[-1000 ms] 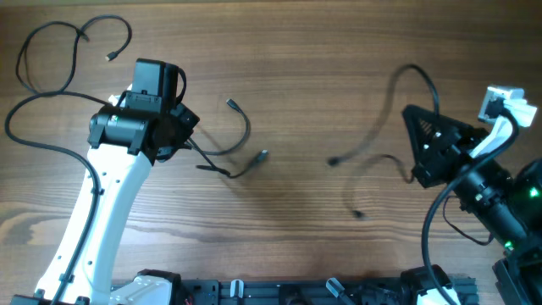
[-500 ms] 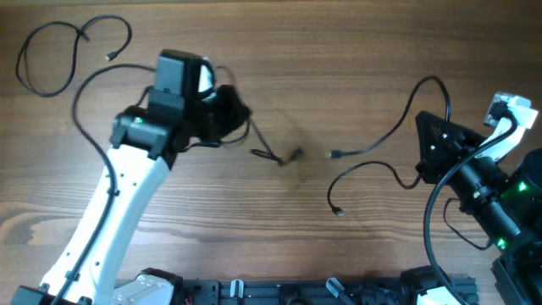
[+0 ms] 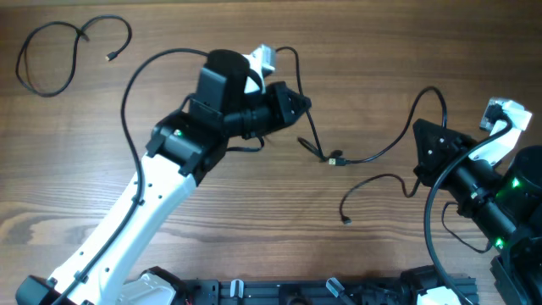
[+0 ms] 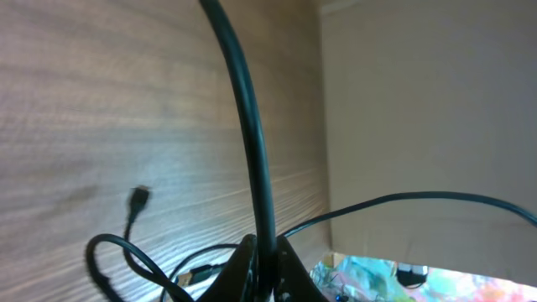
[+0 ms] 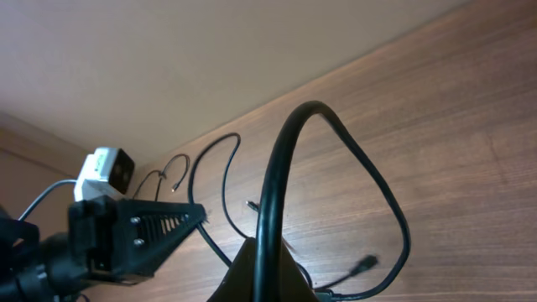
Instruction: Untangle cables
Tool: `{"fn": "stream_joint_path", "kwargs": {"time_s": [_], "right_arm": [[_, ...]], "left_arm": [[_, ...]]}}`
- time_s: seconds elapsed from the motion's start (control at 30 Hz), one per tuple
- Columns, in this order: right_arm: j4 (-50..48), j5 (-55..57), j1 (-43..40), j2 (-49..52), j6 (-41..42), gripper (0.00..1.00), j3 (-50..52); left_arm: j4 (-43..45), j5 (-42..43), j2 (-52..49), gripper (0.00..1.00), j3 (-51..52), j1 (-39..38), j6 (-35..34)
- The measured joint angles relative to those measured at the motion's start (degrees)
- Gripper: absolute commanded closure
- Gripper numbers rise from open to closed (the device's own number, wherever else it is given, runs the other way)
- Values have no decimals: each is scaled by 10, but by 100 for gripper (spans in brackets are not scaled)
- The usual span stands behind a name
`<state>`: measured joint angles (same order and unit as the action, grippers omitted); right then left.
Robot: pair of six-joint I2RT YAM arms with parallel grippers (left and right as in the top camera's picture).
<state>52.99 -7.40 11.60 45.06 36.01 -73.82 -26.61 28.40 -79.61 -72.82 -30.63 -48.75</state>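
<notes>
The left hand [image 3: 303, 106], just starting to open on the left cable [image 3: 312, 144], has swung in from the left side to the middle of the surface. That cord's plug now sits just beside the plug of the right cable [image 3: 381, 152], which the right hand [image 5: 258, 260] pinches near the right edge. To my eye that risks crossing them again. The right cable's long run lies left to right, plug pointing left; the left cable slants from its hand toward the near edge.

A brown wood-grain desk [image 3: 254, 237] fills the overhead frame; a plain beige wall [image 4: 419, 101] takes the right of the left-wrist view; the light is soft, even.
</notes>
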Motion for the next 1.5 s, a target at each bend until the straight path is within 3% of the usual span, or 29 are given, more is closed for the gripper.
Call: {"fn": "stream_joint_path", "kwargs": {"time_s": [0.1,0.13,0.2,0.23,0.43,0.67,0.87,1.0,1.23,1.5], "right_arm": [[5,0,0,0,0,96,0],[6,0,0,0,0,96,0],[7,0,0,0,3,96,0],[8,0,0,0,4,96,0],[24,-5,0,0,7,96,0],[38,-58,0,23,-43,96,0],[39,-144,0,82,-122,96,0],[41,-225,0,128,-158,96,0],[46,-365,0,235,-239,96,0],[47,-395,1,280,-258,96,0]], "left_arm": [[-16,-20,-16,81,0,-10,-4],[-17,-24,-24,73,0,-12,-5],[-18,-33,-55,45,0,-16,-12],[-19,-37,-68,40,0,-16,-10],[-27,-52,-111,37,0,-16,-10],[-26,-30,-101,19,-14,-16,-20],[-34,13,-38,16,-24,15,-169],[-40,54,-23,8,-25,65,-211],[-42,144,-22,16,-25,94,-278],[-42,195,-22,22,-25,96,-394]]}}
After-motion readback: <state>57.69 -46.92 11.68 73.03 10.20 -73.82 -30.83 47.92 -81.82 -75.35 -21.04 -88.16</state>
